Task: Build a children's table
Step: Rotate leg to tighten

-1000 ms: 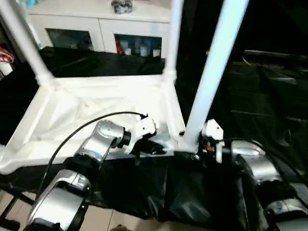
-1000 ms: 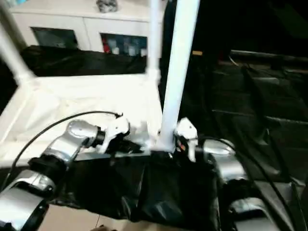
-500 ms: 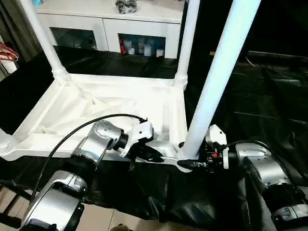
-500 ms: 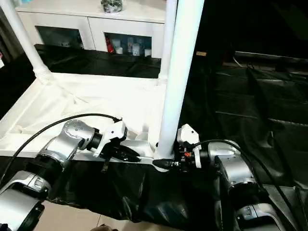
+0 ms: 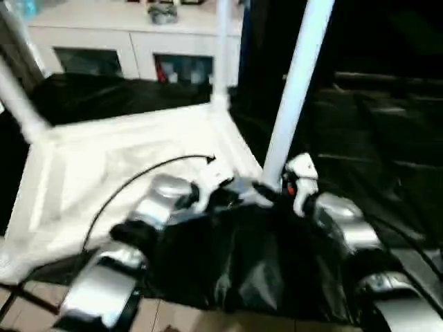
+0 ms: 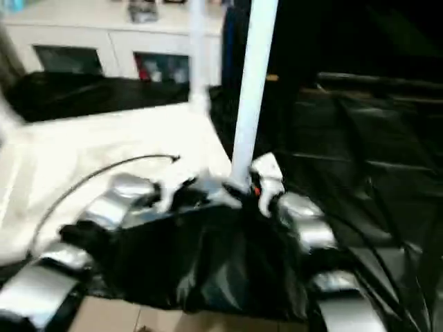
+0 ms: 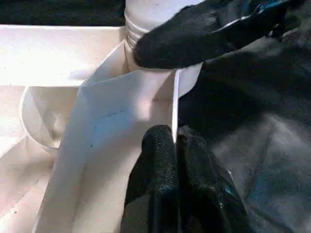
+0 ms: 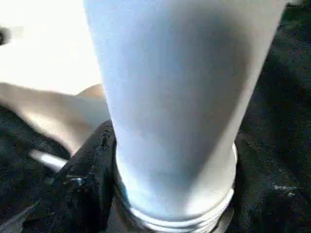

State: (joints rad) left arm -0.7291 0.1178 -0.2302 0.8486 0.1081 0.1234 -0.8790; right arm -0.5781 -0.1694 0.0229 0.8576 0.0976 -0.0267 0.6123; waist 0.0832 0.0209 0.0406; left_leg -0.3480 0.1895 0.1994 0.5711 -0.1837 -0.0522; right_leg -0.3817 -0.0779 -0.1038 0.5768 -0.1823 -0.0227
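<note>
- At near corner: left claw (image 7: 176,145) pinched on the tabletop (image 5: 104,166) rim; right claw (image 5: 273,194) clasps leg (image 5: 294,90) base.
- Upturned tabletop on black sheet (image 5: 360,138).
- Three legs upright; judged almost complete.

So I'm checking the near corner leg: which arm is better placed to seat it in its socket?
Right, probably. The right gripper wraps the leg at its base, while the left gripper pinches the tabletop's rim.

The upturned children's table (image 5: 124,159) is lying left of centre, a leg (image 5: 294,90) standing at its near right corner, a cabinet (image 5: 131,41) sitting behind.
</note>
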